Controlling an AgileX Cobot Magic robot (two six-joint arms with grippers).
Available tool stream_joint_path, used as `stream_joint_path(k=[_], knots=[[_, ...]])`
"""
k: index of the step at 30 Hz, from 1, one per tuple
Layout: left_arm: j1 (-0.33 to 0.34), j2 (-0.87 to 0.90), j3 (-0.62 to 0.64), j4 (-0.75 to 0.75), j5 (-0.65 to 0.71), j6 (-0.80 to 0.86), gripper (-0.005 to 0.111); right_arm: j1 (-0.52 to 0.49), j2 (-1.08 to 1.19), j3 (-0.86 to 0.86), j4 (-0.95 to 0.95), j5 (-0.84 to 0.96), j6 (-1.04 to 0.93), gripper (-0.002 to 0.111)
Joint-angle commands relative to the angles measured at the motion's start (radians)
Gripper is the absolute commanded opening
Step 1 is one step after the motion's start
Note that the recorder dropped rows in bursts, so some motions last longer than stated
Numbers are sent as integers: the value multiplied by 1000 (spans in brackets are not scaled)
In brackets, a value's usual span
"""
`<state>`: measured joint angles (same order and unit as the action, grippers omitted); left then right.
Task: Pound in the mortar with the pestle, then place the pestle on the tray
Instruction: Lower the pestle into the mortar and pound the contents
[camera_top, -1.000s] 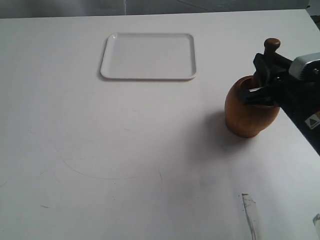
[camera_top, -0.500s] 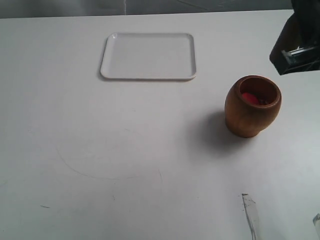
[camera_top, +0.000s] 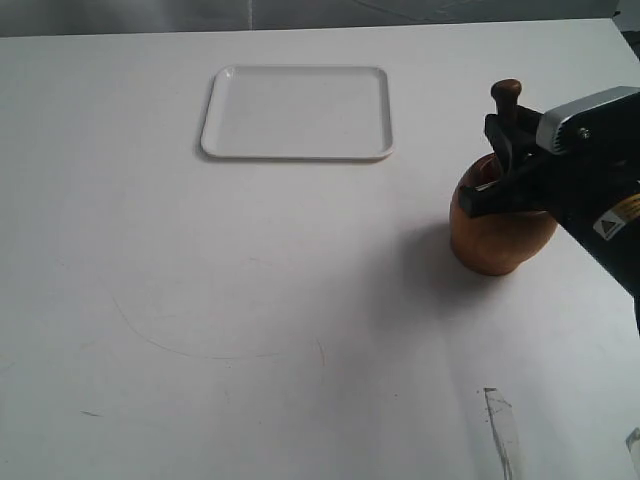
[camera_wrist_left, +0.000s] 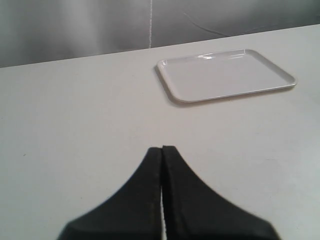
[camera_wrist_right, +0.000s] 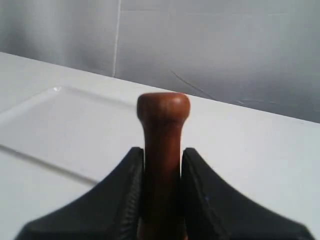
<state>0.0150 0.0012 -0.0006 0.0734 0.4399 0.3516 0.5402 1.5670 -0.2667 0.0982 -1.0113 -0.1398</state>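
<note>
The glossy brown mortar (camera_top: 490, 240) stands on the table at the right. My right gripper (camera_top: 505, 150) is over its mouth, shut on the neck of the pestle (camera_top: 507, 95), whose dark knob sticks up above the fingers. The pestle's thick end is hidden inside the mortar. In the right wrist view the pestle (camera_wrist_right: 162, 145) stands upright between the black fingers of the right gripper (camera_wrist_right: 162, 157). The white tray (camera_top: 296, 112) lies flat at the back, left of the mortar; it also shows as tray (camera_wrist_left: 225, 75) and tray (camera_wrist_right: 55, 125). My left gripper (camera_wrist_left: 162, 150) is shut on nothing, above bare table.
The red bits inside the mortar are hidden by the right gripper. A strip of clear tape (camera_top: 500, 425) lies near the table's front right edge. A grey curtain hangs behind the table's far edge.
The right gripper rose with the pestle out of the mortar and partly out of frame, exposing red bits, then came back down; the pestle again stands in the mortar's mouth.
</note>
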Motion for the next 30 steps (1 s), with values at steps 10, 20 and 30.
stream_joint_path(k=[10,20,30], knots=[[-8,-1,1,-7,-3,-8,0,-2,-425,9,-63,-31,5,0],[-8,-1,1,-7,-3,-8,0,-2,-86,9,-36,78,-43,0],[-8,-1,1,-7,-3,-8,0,-2,5,9,-38,-195,20,0]])
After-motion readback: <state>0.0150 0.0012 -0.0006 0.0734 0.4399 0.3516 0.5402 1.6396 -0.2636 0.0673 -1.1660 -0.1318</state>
